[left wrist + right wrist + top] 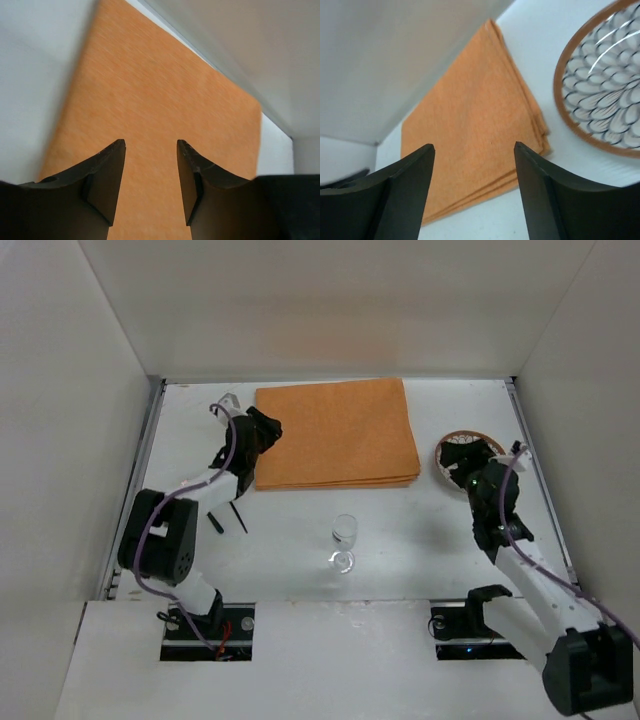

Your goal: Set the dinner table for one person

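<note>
The white dinner table (400, 530) carries an orange folded placemat (335, 435) at the back centre. A patterned plate with a brown rim (460, 442) lies right of it, partly hidden by my right gripper (466, 466). A clear wine glass (344, 538) stands upright in front of the mat. My left gripper (271, 429) is open and empty at the mat's left edge; its wrist view shows the mat (160, 100) between the fingers (107, 175). My right gripper (474, 147) is open and empty, with the plate (605, 90) to its right and the mat (470, 125) ahead.
Two thin black sticks (228, 517) lie on the table near the left arm. White walls close in the table on the left, back and right.
</note>
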{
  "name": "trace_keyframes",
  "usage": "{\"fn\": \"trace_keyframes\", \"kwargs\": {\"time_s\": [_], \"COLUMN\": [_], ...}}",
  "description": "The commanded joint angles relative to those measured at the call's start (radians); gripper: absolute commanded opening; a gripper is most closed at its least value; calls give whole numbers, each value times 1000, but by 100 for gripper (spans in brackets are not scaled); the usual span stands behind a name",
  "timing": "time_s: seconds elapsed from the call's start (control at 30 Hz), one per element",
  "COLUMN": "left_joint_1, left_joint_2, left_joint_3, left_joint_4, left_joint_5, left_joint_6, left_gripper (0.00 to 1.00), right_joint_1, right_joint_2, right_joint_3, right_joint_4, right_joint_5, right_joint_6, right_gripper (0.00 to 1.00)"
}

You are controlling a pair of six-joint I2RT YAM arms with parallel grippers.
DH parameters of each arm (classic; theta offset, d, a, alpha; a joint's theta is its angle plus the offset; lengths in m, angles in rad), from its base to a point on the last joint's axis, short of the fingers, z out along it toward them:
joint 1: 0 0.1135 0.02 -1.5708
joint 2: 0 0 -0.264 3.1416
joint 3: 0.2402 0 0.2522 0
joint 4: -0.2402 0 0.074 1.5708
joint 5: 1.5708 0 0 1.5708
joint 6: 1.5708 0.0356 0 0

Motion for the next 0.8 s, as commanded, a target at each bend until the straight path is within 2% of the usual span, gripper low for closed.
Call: {"fn": "trace_keyframes", "kwargs": {"time_s": [0.0, 0.17, 0.37, 0.5, 0.77], "left_joint_1": [-89, -176, -216, -253, -281], "left_joint_2": [-136, -292, -435, -504, -546], "left_joint_3": [-116, -283, -427, -492, -551], "left_joint_4": [70, 70, 74, 90, 176], "left_joint_5": [-48, -127, -110, -117, -137], "left_joint_6": [10, 31, 53, 80, 127], "left_gripper": [42, 41, 41, 43, 47], "right_joint_1": [-108, -296, -346, -402, -485], "right_joint_2": [-109, -166, -11, 109, 325], "right_joint_3": [-58, -109, -105, -102, -40], "right_joint_4": [-114, -169, -157, -102, 30], "right_joint_5": [65, 69, 85, 94, -20], "right_joint_6": [-21, -19, 13, 44, 79], "right_gripper": [75, 84, 85, 81, 62]}}
